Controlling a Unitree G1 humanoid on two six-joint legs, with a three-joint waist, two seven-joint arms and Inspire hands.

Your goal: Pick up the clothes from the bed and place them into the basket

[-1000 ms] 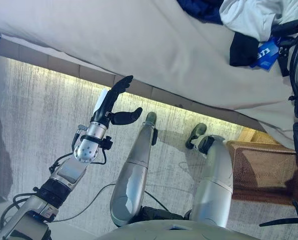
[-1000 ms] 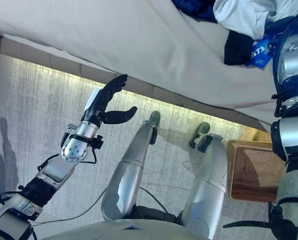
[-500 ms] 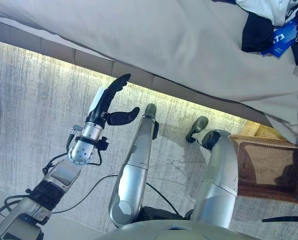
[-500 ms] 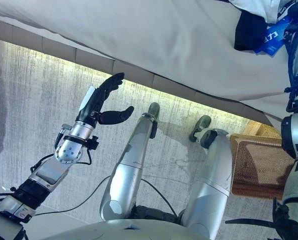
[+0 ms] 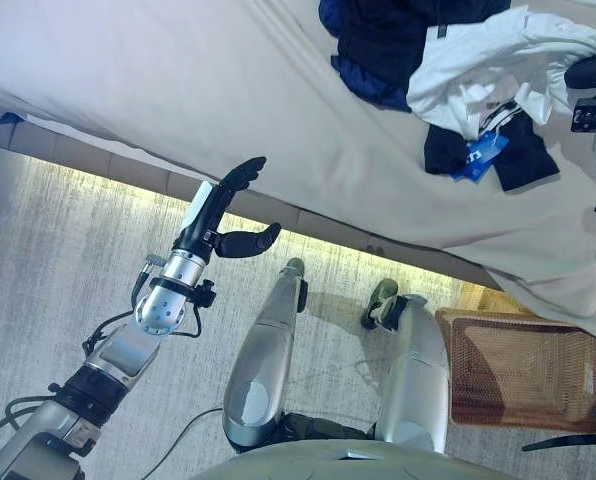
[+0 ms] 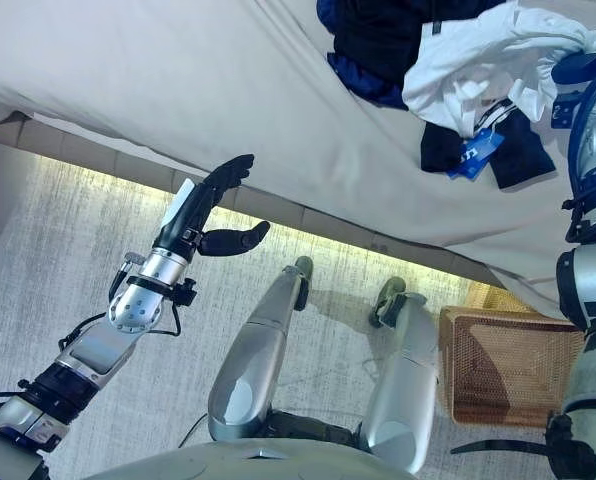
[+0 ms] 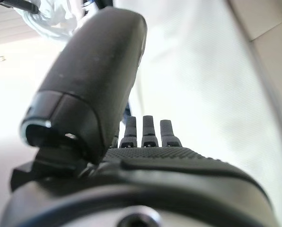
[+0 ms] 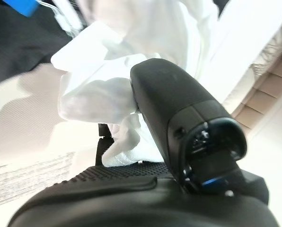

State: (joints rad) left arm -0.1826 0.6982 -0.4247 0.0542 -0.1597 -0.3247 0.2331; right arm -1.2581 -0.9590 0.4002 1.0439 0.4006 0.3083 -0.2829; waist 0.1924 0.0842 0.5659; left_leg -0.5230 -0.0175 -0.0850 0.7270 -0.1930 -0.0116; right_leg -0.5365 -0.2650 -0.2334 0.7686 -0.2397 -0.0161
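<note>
- Heap of clothes (image 5: 448,75): a crumpled white garment (image 5: 498,60) lies on top of dark navy and black garments (image 5: 378,40), with a small blue tag (image 5: 483,155) at the heap's near edge. The heap rests on the bed, towards its right side, and none of it is in the basket yet.
- Right hand (image 8: 145,184): at the right edge of the heap, against the white garment. Its wrist view shows white cloth bunched between thumb and palm. The fingers are hidden behind the cloth, so I cannot tell whether they have closed on it. Judged to be at the grasping step, placed here because the white piece is the top and nearest layer.
- Bed with a pale beige cover (image 5: 178,90): carries the heap. Its near edge overhangs a lit strip along the base.
- Square woven wicker basket, brown (image 5: 518,370): on the floor below the bed's edge, nearly under the heap, and looking empty. Likely set there so that a lifted garment needs only a short swing down.
- Left hand (image 5: 218,205): well to the left of the heap, raised at the bed's edge, fingers straight and thumb standing out, holding nothing. Judged idle and kept clear of the working arm.
- Pale grey floor (image 5: 38,260): under the basket.
</note>
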